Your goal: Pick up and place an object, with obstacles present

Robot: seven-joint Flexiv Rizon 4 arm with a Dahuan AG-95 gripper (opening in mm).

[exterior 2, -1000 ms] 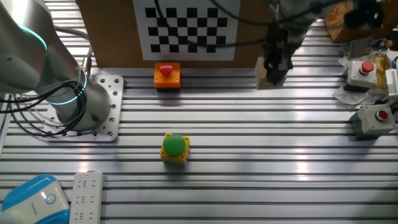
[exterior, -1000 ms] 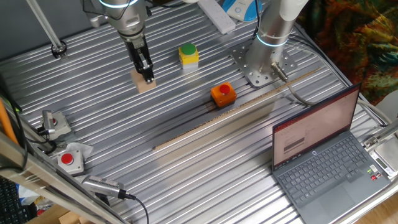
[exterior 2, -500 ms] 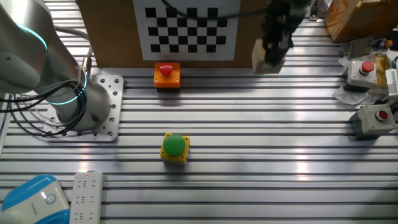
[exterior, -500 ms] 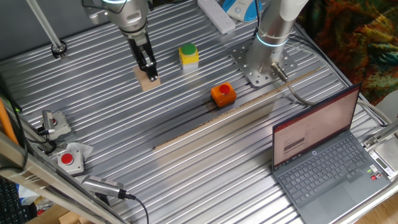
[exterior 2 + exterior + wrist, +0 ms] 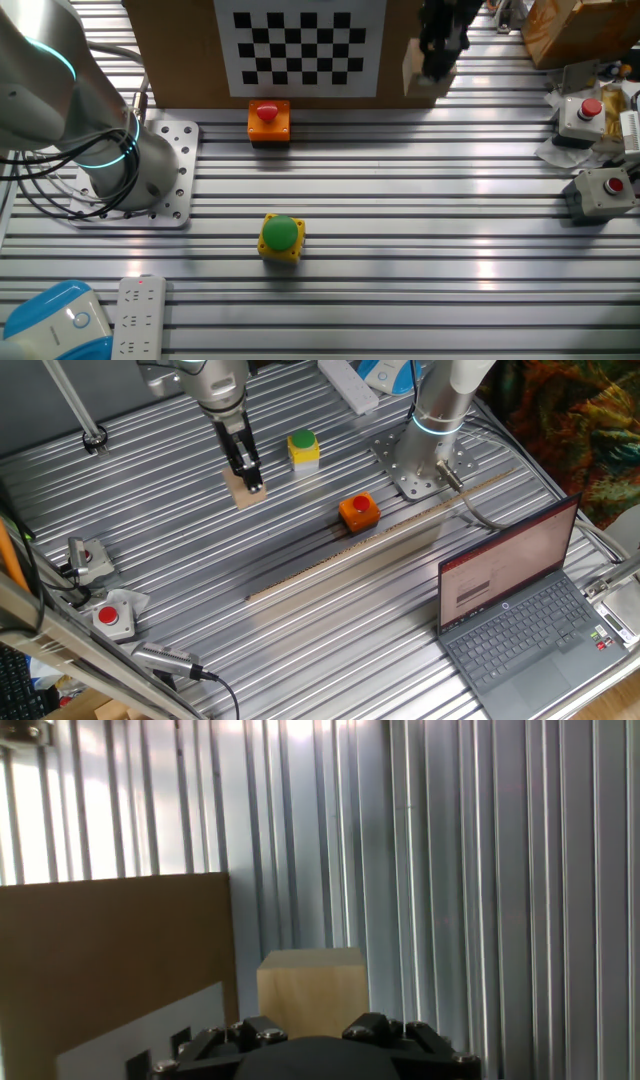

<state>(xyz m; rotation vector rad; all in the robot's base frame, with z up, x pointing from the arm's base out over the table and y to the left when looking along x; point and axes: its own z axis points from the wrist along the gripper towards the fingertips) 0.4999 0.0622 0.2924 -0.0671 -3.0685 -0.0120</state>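
Note:
The pale tan wooden block [image 5: 245,494] hangs in my gripper [image 5: 252,482], lifted above the ribbed metal table. In the other fixed view the block [image 5: 418,76] is held by my gripper [image 5: 434,66] high up in front of the checkerboard card. In the hand view the block [image 5: 311,990] sits between my fingers, just above the black gripper body. The gripper is shut on it.
An orange box with a red button [image 5: 358,511] and a yellow box with a green button [image 5: 303,448] stand on the table. The top edge of an upright cardboard panel runs diagonally. The arm's base [image 5: 425,455], a laptop [image 5: 520,610], grey button boxes [image 5: 110,615] and the checkerboard card [image 5: 300,45] surround them.
My gripper has risen with the block and shifted right, toward the yellow box. Nothing else has moved.

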